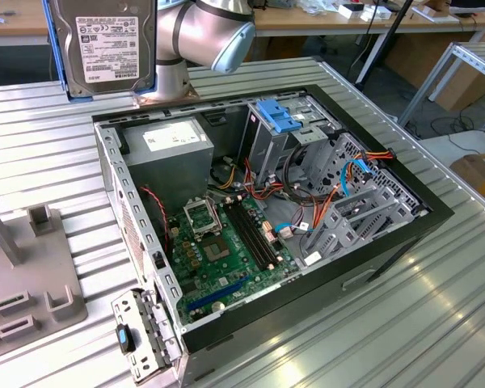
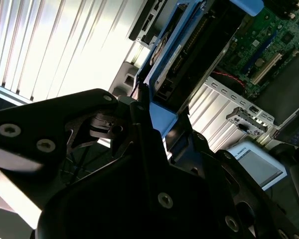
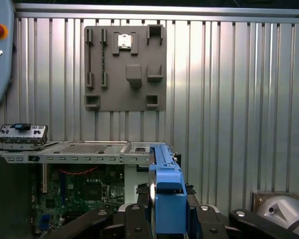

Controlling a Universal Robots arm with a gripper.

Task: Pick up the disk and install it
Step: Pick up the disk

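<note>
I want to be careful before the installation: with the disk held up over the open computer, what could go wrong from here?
1. The gripper holds the disk upright at one blue-railed end; a slip could drop it onto the open case or the motherboard.
2. Loose orange and blue cables lie around the drive cage, so the disk may snag or pinch them.

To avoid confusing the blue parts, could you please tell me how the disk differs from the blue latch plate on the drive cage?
The disk is grey metal with a white label and blue rails; the latch plate is blue plastic throughout. The disk stands on edge, held aloft by the hand outside the computer case; the latch plate sits atop the drive cage inside it. Both show bright blue plastic.
</note>
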